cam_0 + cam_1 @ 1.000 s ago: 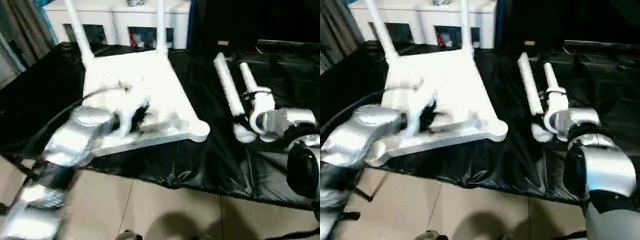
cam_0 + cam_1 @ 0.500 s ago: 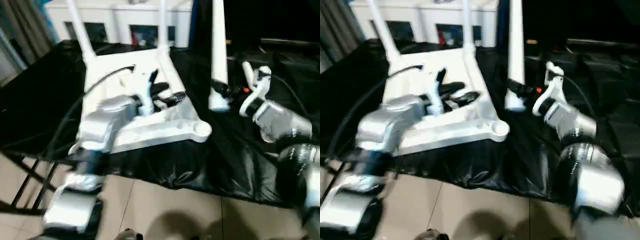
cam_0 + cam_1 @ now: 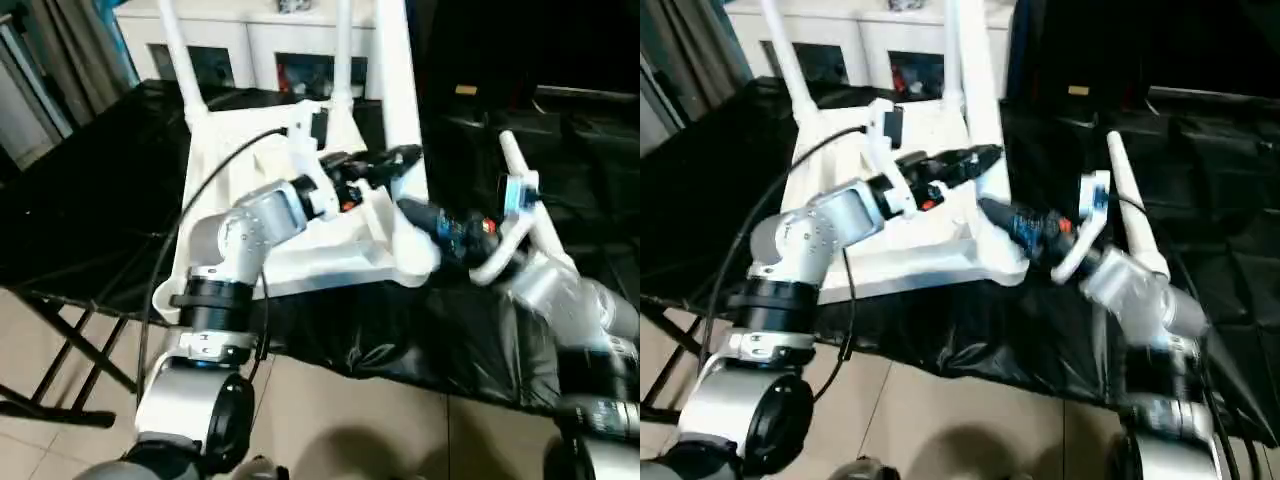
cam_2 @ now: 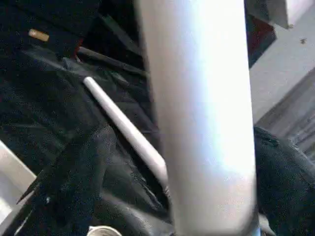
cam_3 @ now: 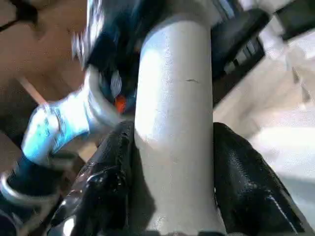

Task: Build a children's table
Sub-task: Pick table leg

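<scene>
The white tabletop [image 3: 225, 160] lies upside down on the black-covered work table. Two white legs [image 3: 175, 50] [image 3: 342, 45] stand in its far corners. A third leg [image 3: 395, 90] stands upright over the near right corner socket [image 3: 415, 262], with my right gripper [image 3: 410, 212] shut on its lower part. In the right wrist view, black fingers [image 5: 241, 182] press both sides of that leg. My left gripper [image 3: 395, 165] is open around the same leg, a little higher up. Its fingers [image 4: 74, 172] stand apart from the leg [image 4: 202, 113]. Another leg [image 3: 1135, 225] lies on the table to the right.
A white glass-door cabinet [image 3: 260, 30] stands behind the black work table [image 3: 90, 200]. A black folding frame [image 3: 70, 350] shows under the table's left edge, above the tiled floor [image 3: 330, 410]. A black cable [image 3: 190, 210] loops over the tabletop along my left arm.
My right gripper lifted a leg off the table, stood it upright and brought it to the near right corner. My left gripper left the tabletop, opened and reached around that leg.
</scene>
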